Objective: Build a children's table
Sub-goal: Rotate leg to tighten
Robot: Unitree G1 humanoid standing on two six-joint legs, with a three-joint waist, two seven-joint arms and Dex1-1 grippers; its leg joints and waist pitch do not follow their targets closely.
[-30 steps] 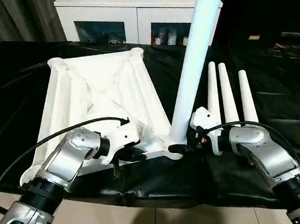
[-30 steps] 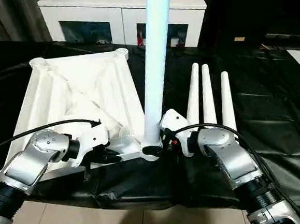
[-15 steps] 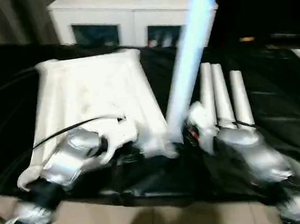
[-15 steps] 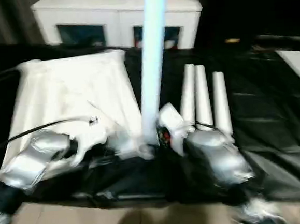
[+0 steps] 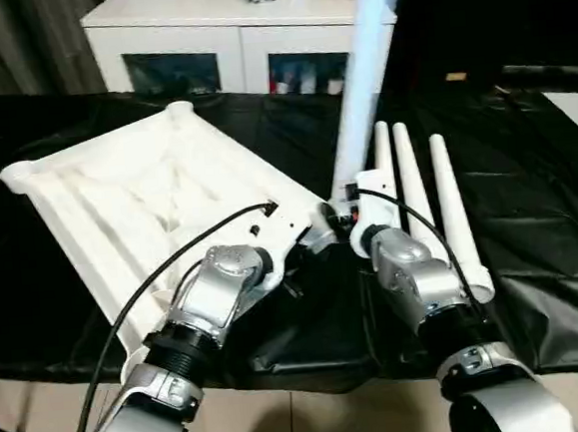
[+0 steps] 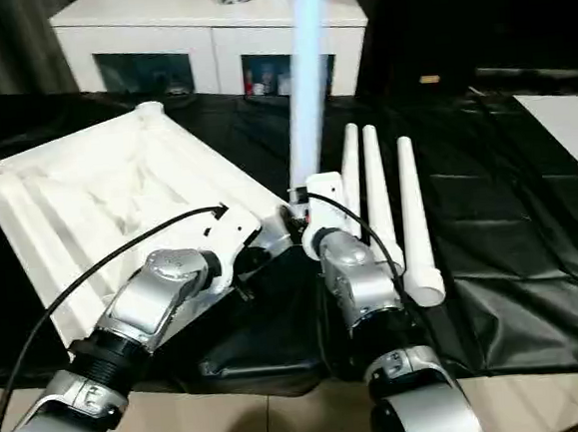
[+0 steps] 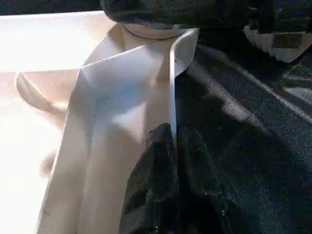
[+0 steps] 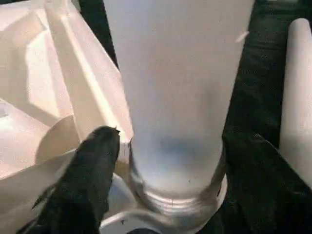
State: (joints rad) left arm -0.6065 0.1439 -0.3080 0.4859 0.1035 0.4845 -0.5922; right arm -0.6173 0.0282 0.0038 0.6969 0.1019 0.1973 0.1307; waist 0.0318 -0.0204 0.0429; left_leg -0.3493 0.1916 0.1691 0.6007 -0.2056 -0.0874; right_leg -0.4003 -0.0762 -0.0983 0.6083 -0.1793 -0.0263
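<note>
Left tool [image 7: 173,141] is pinched tight on the thin side rim of the upturned table top [image 5: 118,199], close to its near corner socket [image 8: 170,204]. Right tool [image 8: 165,161] stands wide, its fingers [image 8: 87,165] flanking the base of the upright leg [image 5: 363,80] seated in that socket. Since a second ago the top has swung round on the black-covered worktop [image 5: 530,227], its far end now angled leftward, and both forearms have drawn in closer together. Three spare legs [image 5: 418,196] lie side by side just right of the upright one.
</note>
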